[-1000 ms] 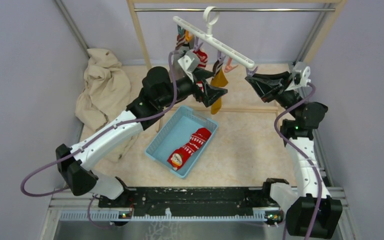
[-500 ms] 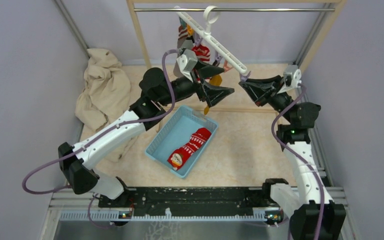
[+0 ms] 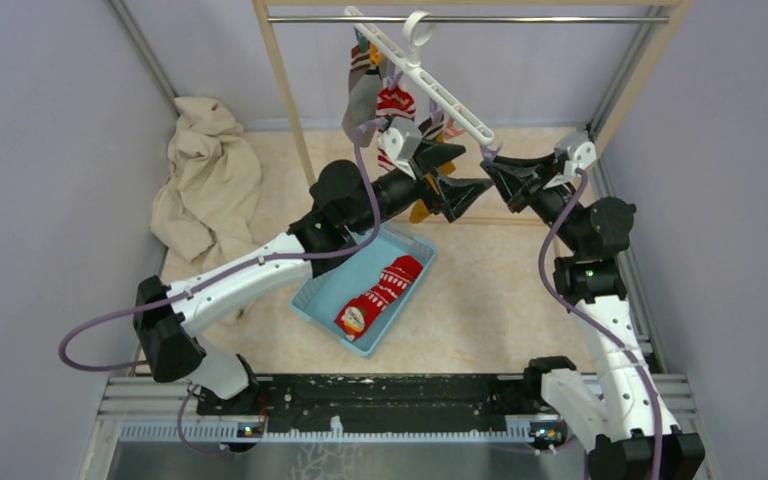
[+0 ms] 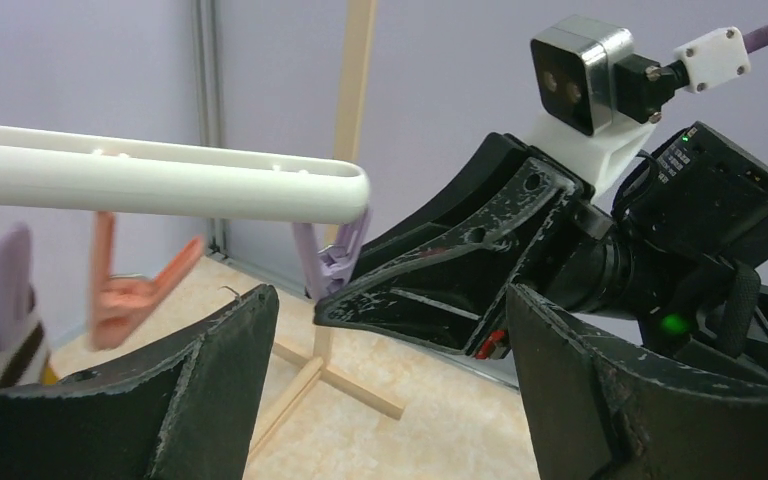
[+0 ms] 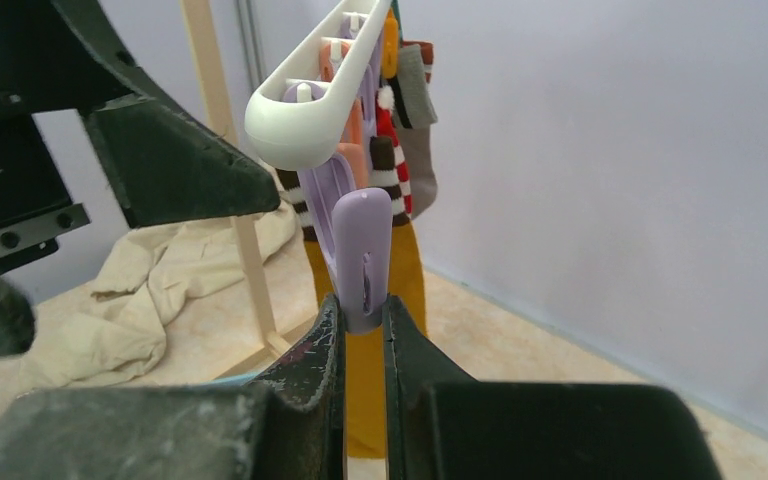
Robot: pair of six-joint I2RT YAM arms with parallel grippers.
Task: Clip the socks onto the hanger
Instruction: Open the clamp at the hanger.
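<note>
We log the hanger (image 3: 430, 85) on the rail (image 3: 520, 18) at the back, hung socks (image 3: 392, 103) beneath. Mid-counter (image 3: 480, 290): bin (image 3: 328, 264), one sock (image 3: 380, 293) inside; cloth heap (image 3: 205, 175) behind-left. Left tool (image 3: 470, 168) faces right tool (image 3: 488, 163), which grips the end peg (image 5: 362, 255).

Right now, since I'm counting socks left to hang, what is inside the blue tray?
One red sock with white patterned bands lies in the blue tray. The left arm covers the tray's far corner, so anything there cannot be seen.
</note>
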